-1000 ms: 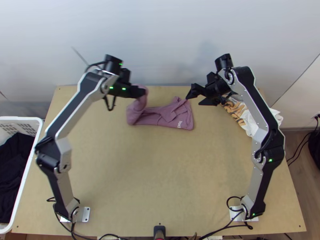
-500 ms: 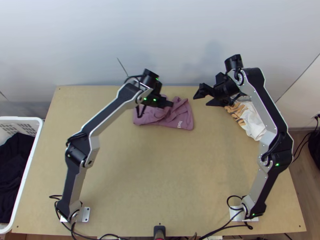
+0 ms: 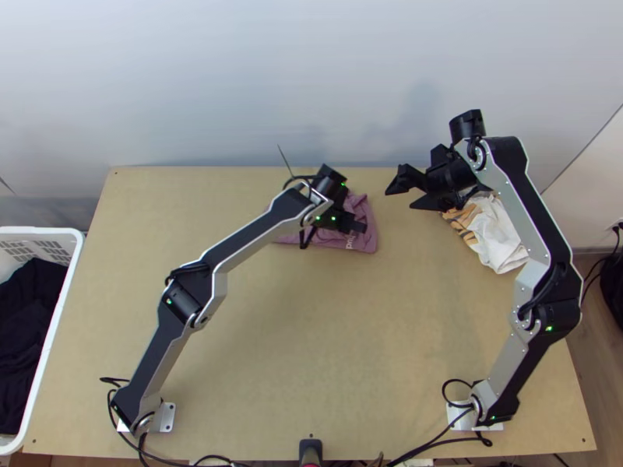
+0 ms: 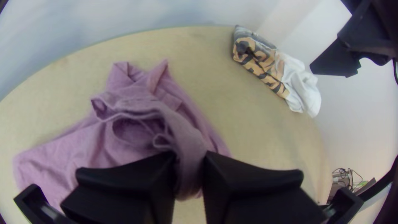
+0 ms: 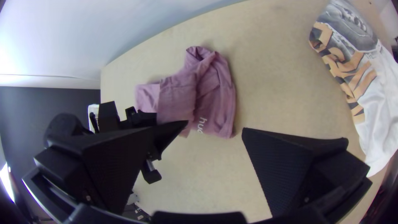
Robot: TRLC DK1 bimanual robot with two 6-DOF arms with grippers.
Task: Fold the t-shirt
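My left gripper (image 3: 360,228) is over the mauve t-shirt (image 3: 363,206) near the table's far edge. In the left wrist view, the left gripper (image 4: 189,170) is shut on a raised strip of the t-shirt (image 4: 124,99); the rest lies partly folded, with loose bunched folds. Off to the shirt's right, my right gripper (image 3: 399,194) stands open above the table. Its fingers are wide apart in the right wrist view, where the right gripper (image 5: 215,128) has nothing between them and the t-shirt (image 5: 213,95) lies beyond.
A white and orange-black patterned cloth (image 3: 498,237) lies at the table's right, partly under the right arm. A white basket (image 3: 66,292) with dark cloth stands left of the table (image 3: 311,335). A wall rises behind the far edge.
The left gripper has moved right with the held end of the t-shirt, laying that side over the rest. My right gripper has shifted a little to the right, still open.
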